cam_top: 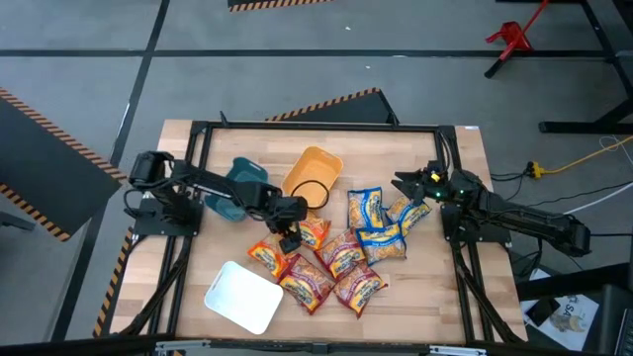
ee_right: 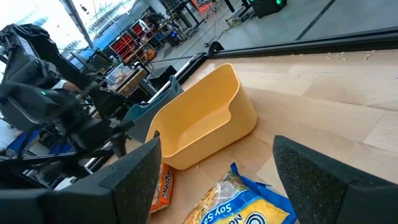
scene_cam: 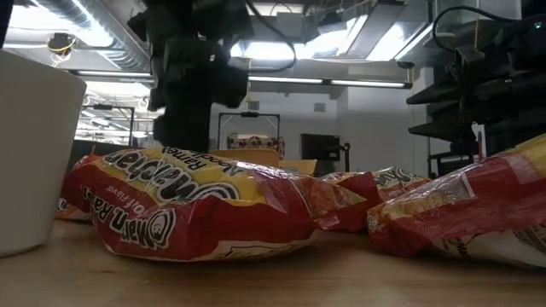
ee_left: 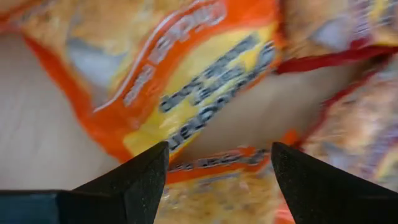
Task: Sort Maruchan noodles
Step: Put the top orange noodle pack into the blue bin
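On the left of the table (cam_top: 188,287), the white tray (cam_top: 244,296) is seen near the front edge, with the teal tray (cam_top: 235,190) behind it. Just beside these, the left gripper (cam_top: 288,240) is lowered over the heap's left end, its fingers (ee_left: 140,180) spread apart and nothing held between them; an orange packet (cam_top: 313,231) is framed directly beneath in the wrist view. The orange tray (cam_top: 312,175) is placed behind the gripper. The noodles are gathered at the table's middle: red packets (cam_top: 341,252) overlap toward the front, and blue packets (cam_top: 365,210) lie to the right. Over the blue ones the right gripper (cam_top: 413,187) is held, jaws apart and empty.

Trouble may be expected from the overlap: a second packet could be pinched together with the orange one, or neighbours dragged out of place. The crinkly film could also slip from the fingers if only an edge is caught.
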Robot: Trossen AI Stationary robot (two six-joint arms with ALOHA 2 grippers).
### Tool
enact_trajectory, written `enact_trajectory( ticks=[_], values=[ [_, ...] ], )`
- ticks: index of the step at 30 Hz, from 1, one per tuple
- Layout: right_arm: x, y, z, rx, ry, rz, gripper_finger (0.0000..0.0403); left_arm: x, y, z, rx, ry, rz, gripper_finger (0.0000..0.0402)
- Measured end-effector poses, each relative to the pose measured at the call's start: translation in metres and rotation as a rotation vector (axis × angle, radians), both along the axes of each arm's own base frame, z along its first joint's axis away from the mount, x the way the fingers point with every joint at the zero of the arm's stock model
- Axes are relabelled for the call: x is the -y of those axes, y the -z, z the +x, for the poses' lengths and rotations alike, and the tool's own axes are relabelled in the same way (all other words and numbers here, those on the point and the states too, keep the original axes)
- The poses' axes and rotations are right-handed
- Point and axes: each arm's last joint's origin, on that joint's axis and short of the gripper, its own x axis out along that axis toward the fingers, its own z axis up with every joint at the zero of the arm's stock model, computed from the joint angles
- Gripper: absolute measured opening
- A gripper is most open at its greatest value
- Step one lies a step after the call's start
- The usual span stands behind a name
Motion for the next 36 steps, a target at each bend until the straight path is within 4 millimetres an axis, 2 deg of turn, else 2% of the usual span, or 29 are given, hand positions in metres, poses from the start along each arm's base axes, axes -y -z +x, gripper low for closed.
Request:
enact_trajectory(
  ticks=[4, 10, 18, 24, 30, 36],
  values=[
    [0.0, 0.0, 0.0, -0.003, 0.0, 0.001, 0.0294, -0.002, 0.001, -0.001, -0.019, -0.042, 0.022, 0.028],
    [0.0, 0.0, 0.0, -0.004, 0.0, 0.002, 0.0294, -0.005, 0.001, 0.0, -0.019, -0.217, 0.061, 0.0277],
    [0.0, 0.001, 0.0, -0.007, 0.0, 0.003, 0.0294, -0.006, 0.001, -0.001, -0.028, -0.233, 0.092, 0.0277],
    [0.0, 0.003, 0.0, -0.031, 0.0, 0.011, 0.0294, -0.007, 0.002, -0.004, -0.039, -0.102, 0.23, 0.0279],
    [0.0, 0.006, -0.001, -0.057, 0.0, 0.023, 0.0294, -0.002, 0.003, -0.004, -0.036, -0.062, 0.23, 0.0279],
    [0.0, 0.006, -0.001, -0.055, -0.001, 0.021, 0.0294, 0.01, 0.018, 0.001, -0.055, 0.002, 0.232, 0.0279]
  ],
)
